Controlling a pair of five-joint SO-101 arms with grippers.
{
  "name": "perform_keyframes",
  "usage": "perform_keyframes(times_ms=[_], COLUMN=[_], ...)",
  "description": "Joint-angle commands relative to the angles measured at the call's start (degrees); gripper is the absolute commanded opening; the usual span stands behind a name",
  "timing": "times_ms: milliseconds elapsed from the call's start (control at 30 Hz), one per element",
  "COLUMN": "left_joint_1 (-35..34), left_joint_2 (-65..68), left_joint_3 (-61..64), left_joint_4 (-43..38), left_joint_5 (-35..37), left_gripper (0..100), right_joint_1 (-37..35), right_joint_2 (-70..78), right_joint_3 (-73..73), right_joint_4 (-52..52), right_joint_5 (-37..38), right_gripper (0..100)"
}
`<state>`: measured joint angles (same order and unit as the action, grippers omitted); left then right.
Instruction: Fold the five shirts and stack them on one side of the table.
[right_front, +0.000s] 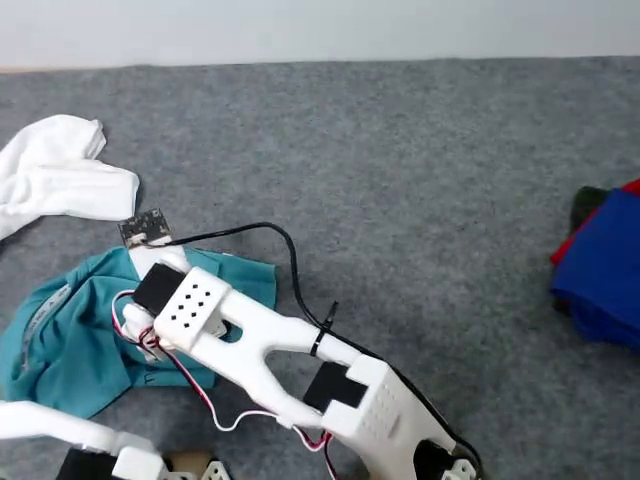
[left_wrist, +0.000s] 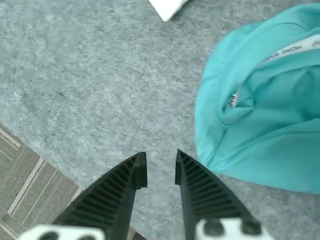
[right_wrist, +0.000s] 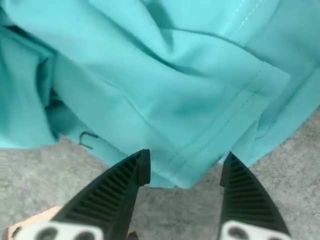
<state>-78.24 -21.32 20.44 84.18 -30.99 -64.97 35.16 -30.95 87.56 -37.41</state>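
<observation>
Our right arm (right_front: 270, 345) hangs nearer, its jaws wide open and empty over the teal shirt (right_front: 70, 340) hem, at eight o'clock on the table (right_front: 420, 150).

White neck tape (left_wrist: 295, 47) inside teal shirt (left_wrist: 270, 135) collar, print too blurred to read; small tag (left_wrist: 232, 100) beside it, likewise illegible

The middle and far table (right_front: 420, 150) lies bare, wide room between the white shirt (right_front: 60, 180) at far left and the blue stack (right_front: 605, 265) at the right edge. The right arm (right_front: 270, 340) and its cable (right_front: 293, 262) slant across the near left over the teal shirt (right_front: 70, 340), barring that side. The left tool (left_wrist: 161, 162), jaws slightly apart, has bare table beneath, just beside the teal collar; the right tool (right_wrist: 185, 165), jaws wide, straddles the teal hem
</observation>
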Motion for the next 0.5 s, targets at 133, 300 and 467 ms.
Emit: perform_keyframes(times_ms=[133, 300, 467], left_joint_1=[-2.2, -2.2, -2.2], left_joint_2=[-2.0, -2.0, -2.3], left_joint_3=[-0.2, -0.1, 2.2], left_joint_4=[-1.8, -1.7, -1.7], left_joint_5=[0.4, 0.4, 0.2], left_gripper=[10, 10, 10], right_joint_1=[-0.3, -0.2, 0.7], right_joint_2=[2.1, 2.6, 2.5], right_joint_3=[-2.7, -2.7, -2.7], right_joint_4=[-0.8, -0.8, -0.8], right_joint_5=[-0.4, -0.3, -0.4], right_gripper=[24.2, 24.1, 24.0])
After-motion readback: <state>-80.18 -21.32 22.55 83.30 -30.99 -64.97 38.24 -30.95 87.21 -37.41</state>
